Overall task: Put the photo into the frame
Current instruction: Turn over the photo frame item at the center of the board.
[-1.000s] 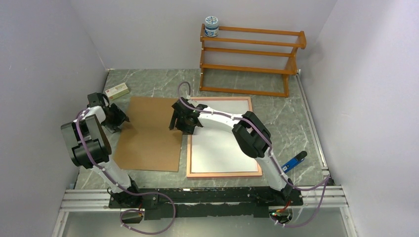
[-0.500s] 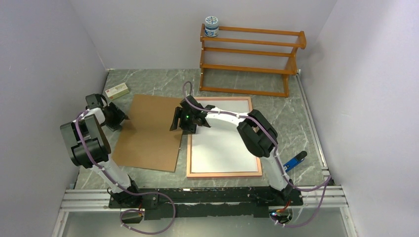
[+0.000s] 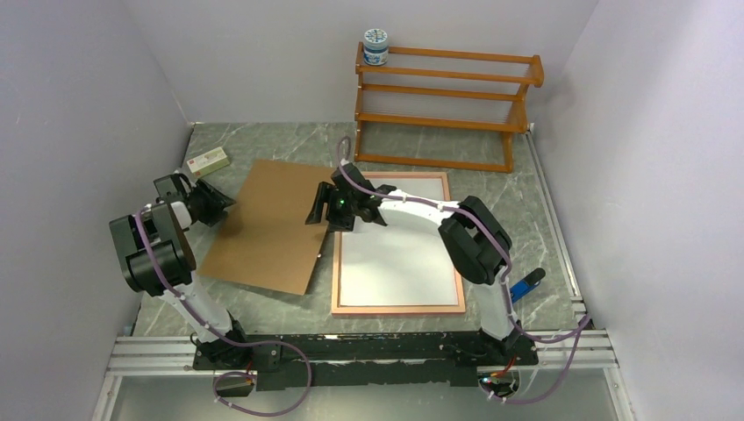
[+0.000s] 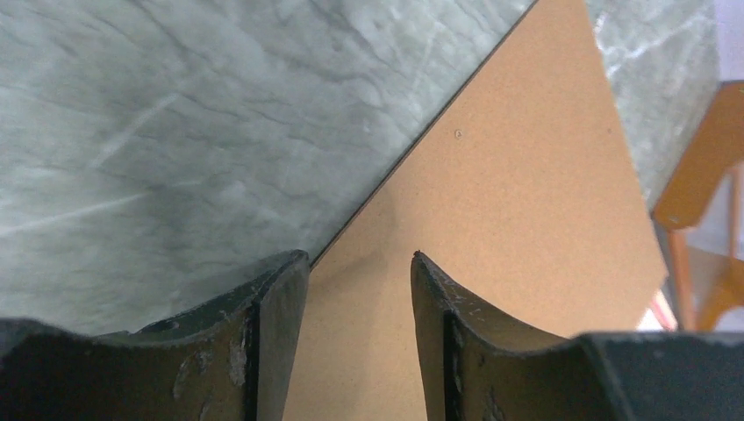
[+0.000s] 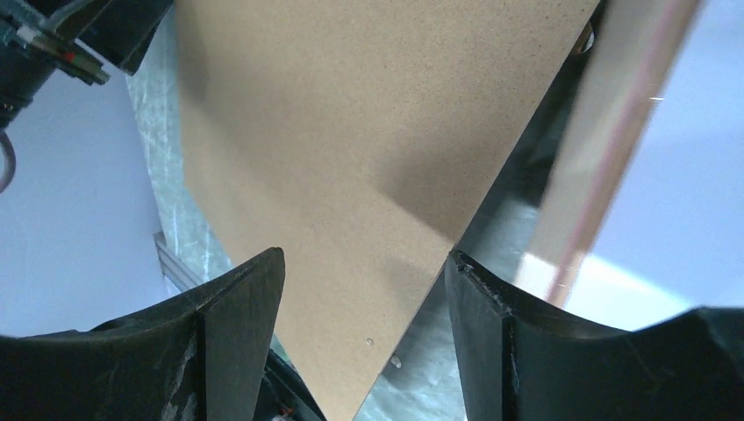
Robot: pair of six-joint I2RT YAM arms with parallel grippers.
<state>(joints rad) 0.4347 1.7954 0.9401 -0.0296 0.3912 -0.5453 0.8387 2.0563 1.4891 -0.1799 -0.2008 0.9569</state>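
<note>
The frame (image 3: 399,308) lies flat right of centre, its pale wood-coloured back up. A white rectangle fills it, which looks like the plain back of the photo (image 3: 399,250). To its left a brown fibreboard panel (image 3: 263,228) lies askew. My left gripper (image 3: 213,203) is at the panel's left edge. In the left wrist view that gripper (image 4: 358,256) is open, its fingers straddling the panel (image 4: 491,193) edge. My right gripper (image 3: 320,210) is at the panel's right edge, open (image 5: 365,253) over the panel (image 5: 351,132), with the frame's rim (image 5: 605,149) beside it.
An orange-brown wooden rack (image 3: 443,105) stands at the back with a small jar (image 3: 375,46) on top. A small box (image 3: 207,161) lies at the back left. A blue tool (image 3: 525,286) lies right of the frame. Walls close in on both sides.
The panel has turned and slid away from me, its far corner nearer the rack. My right gripper moved up. My left jaws have narrowed a little.
</note>
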